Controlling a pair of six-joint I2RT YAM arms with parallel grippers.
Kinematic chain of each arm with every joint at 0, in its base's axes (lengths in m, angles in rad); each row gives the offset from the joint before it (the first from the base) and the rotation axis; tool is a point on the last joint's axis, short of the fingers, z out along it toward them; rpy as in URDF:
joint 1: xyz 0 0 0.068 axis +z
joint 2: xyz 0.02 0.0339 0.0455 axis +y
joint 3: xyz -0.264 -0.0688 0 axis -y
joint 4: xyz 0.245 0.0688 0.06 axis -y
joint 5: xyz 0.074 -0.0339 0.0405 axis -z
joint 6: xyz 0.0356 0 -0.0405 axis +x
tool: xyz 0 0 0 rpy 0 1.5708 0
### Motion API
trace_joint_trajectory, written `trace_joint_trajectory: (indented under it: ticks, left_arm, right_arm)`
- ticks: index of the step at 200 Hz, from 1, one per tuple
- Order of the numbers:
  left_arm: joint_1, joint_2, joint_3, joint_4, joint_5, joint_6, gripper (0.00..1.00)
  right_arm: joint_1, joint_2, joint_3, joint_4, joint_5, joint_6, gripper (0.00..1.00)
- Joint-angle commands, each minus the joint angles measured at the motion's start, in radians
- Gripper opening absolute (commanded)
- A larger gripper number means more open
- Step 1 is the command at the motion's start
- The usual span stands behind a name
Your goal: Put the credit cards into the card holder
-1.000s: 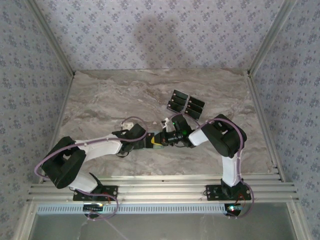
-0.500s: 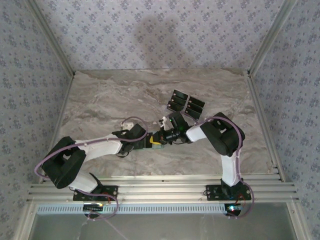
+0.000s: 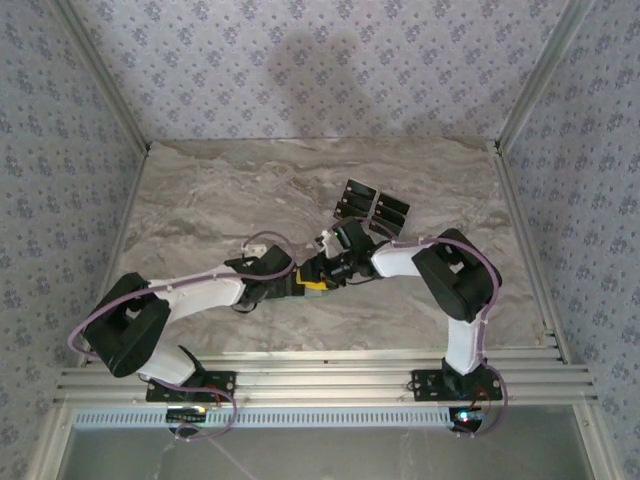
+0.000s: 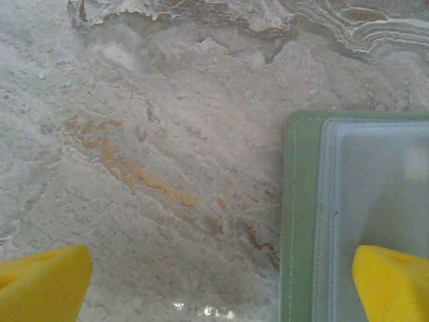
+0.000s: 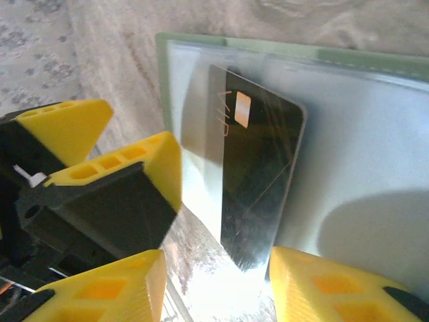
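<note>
Step in hand: seating a card. The right gripper (image 5: 214,287) has its jaws apart with no clamp visible. The glossy black rectangular credit card (image 5: 258,181) sits between them, leaning on the grey-blue inside of the flat pale green bifold card holder (image 5: 362,147). The left gripper (image 4: 218,285) is wide open, one yellow fingertip (image 4: 392,282) over the holder panel (probably pinning it). Best approach: keep the holder pinned and push the card flat along the pocket, no twist. Versus a second ago, the right gripper has risen slightly and turned a little. The spare black cards (image 3: 373,205) on the marble table (image 3: 220,190) are unmoved.
</note>
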Motion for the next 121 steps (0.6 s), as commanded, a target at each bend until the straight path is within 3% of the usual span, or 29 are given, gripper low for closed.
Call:
trace_joint_trajectory:
  ticks: [1,48,87,121]
  left_arm:
    - [0.013,-0.048,0.046,-0.076,-0.001,0.009,1.00]
    - [0.064,-0.103,0.041,-0.099,0.003,0.018,1.00]
    - [0.114,-0.117,-0.009,-0.106,0.004,0.010,1.00]
    - [0.143,-0.110,-0.051,-0.100,0.012,-0.007,1.00]
  right_arm:
    - [-0.001,-0.068,0.044,-0.217,0.079,-0.083,0.48]
    - [0.026,-0.110,0.137,-0.447,0.257,-0.142,0.44]
    - [0.085,-0.049,0.248,-0.597,0.415,-0.210,0.16]
    - [0.121,0.006,0.326,-0.652,0.494,-0.223,0.09]
